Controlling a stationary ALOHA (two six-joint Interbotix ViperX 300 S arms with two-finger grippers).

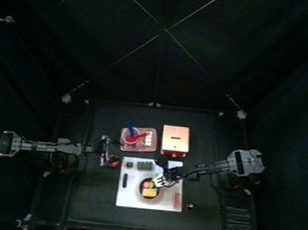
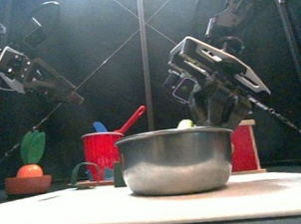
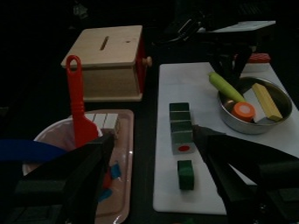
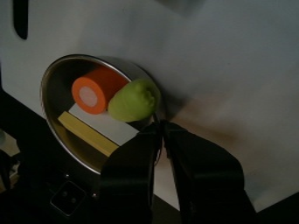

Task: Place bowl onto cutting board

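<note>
The metal bowl [image 2: 175, 161] sits nearest the front camera, resting flat on the white cutting board [image 2: 69, 212] with toy food inside: an orange slice [image 4: 97, 90], a green pear-like piece [image 4: 135, 100] and a yellow strip [image 4: 93, 129]. The right gripper [image 2: 209, 106] hangs just above and behind the bowl's rim; in its wrist view the jaws appear close together beside the rim, so I cannot tell whether it has let go. The left gripper [image 3: 152, 166] hovers released beside the pink tray, well apart from the bowl. The placing step looks essentially done; next, the right arm should lift clear without nudging the bowl.
</note>
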